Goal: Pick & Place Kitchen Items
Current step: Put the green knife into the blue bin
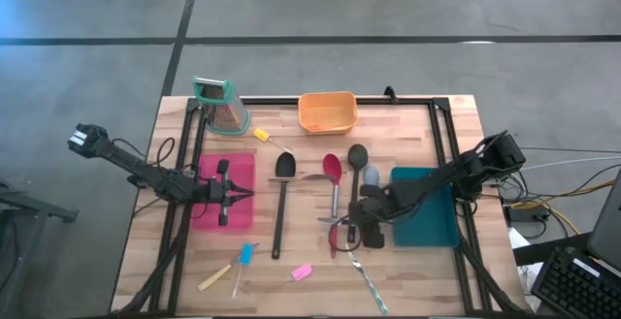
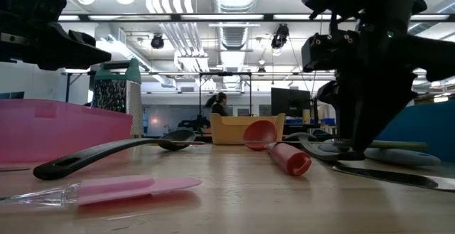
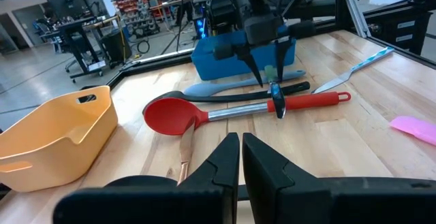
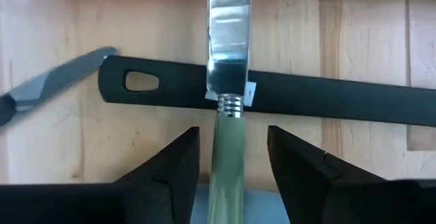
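Because the green-handled knife [image 4: 225, 81] lies crosswise over the black spoon's handle [image 4: 327, 96] with its blade reaching the red spoon [image 3: 225, 112], its handle sits raised off the counter [image 1: 291, 251], which likely explains why the right end effector [image 4: 228, 159] straddles it with fingers spread, not yet pinching. The teal bin [image 1: 432, 212] stands just beside, a near drop spot. The left end effector [image 3: 240, 157], fingers pressed together, hovers over the pink tray [image 1: 209, 207]. Open counter lies toward the front edge.
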`<state>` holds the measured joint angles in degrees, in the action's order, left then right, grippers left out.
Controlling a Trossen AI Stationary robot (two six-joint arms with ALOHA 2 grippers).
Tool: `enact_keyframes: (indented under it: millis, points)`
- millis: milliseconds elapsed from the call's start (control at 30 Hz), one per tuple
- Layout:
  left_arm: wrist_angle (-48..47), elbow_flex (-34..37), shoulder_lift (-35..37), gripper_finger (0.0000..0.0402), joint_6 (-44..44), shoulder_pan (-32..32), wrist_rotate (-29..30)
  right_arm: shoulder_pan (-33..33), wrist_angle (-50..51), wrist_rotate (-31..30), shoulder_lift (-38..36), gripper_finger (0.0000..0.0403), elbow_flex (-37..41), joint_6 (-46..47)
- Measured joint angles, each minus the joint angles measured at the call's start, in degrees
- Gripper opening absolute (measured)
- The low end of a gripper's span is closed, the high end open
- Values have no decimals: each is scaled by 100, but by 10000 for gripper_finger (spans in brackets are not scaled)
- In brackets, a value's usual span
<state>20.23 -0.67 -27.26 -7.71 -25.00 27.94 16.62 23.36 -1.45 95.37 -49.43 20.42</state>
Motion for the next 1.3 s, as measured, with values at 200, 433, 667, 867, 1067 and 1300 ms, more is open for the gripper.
enact_keyframes:
  millis: [200, 433, 667, 867, 1067, 1300]
  points:
    - [0, 0, 0, 23, -1, -1, 0, -2, -138, -7, 0, 135, 130, -2]
    - [2, 0, -1, 23, -2, 1, 0, -2, -304, -20, 0, 79, 143, -131]
    - [2, 0, -1, 23, -1, -2, 0, -13, -302, -17, 0, 43, 143, -138]
    - [2, -1, -1, 23, -2, -1, 0, -13, -299, -17, -9, 43, 143, -128]
    - [2, 0, 2, 23, 0, -2, 0, -13, -269, -17, -28, 46, 0, -168]
    - [2, 0, -1, 23, -2, -1, 0, -13, 239, -25, -50, 43, -480, -456]
